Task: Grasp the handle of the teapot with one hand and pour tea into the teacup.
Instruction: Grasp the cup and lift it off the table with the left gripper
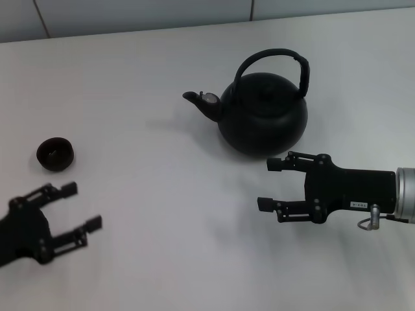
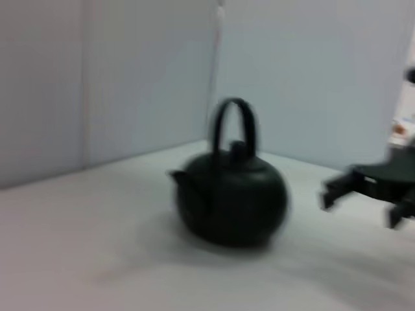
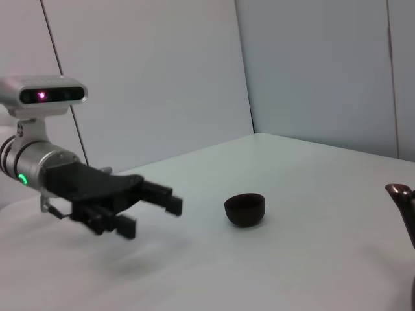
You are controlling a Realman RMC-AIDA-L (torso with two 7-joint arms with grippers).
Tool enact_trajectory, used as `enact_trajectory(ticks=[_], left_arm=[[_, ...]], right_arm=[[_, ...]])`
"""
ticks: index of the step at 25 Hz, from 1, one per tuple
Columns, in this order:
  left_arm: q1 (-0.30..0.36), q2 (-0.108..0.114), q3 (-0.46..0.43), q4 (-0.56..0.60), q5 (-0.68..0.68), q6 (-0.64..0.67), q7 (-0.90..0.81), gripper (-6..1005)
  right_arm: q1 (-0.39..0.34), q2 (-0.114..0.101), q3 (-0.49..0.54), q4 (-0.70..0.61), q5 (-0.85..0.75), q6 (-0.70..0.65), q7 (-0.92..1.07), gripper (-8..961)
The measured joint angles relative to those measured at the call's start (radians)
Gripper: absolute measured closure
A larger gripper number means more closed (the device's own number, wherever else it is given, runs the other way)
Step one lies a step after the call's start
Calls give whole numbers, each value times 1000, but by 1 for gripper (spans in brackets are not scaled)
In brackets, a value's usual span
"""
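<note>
Right hand (image 1: pixel 268 184) low at near right, fingers spread apart, pointing left, holding nothing. Left hand (image 1: pixel 82 206) at near left corner, fingers also spread, empty.

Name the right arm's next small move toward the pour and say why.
Probably lift the right gripper up and forward to the handle. It hangs open, low beside the teapot, gripping nothing, while the handle arches above the lid. The teacup sits apart near the left gripper.
</note>
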Motion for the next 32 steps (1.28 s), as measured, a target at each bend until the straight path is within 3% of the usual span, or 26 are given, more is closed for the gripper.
enact_trajectory(ticks=[4, 9, 12, 20, 32], left_arm=[[10, -14, -111, 0, -1, -33, 15, 187], [23, -49, -317, -9, -2, -57, 128, 188], [26, -64, -358, -10, -2, -75, 169, 187], [22, -68, -360, -11, 3, -91, 180, 188], [18, -71, -291, -9, 34, -263, 203, 196]], right_arm=[[0, 0, 2, 0, 0, -1, 0, 129], [-1, 0, 6, 0, 1, -4, 0, 129], [1, 0, 7, 0, 2, -4, 0, 129], [2, 0, 9, 0, 3, -3, 0, 129], [3, 0, 9, 0, 3, 0, 0, 129]])
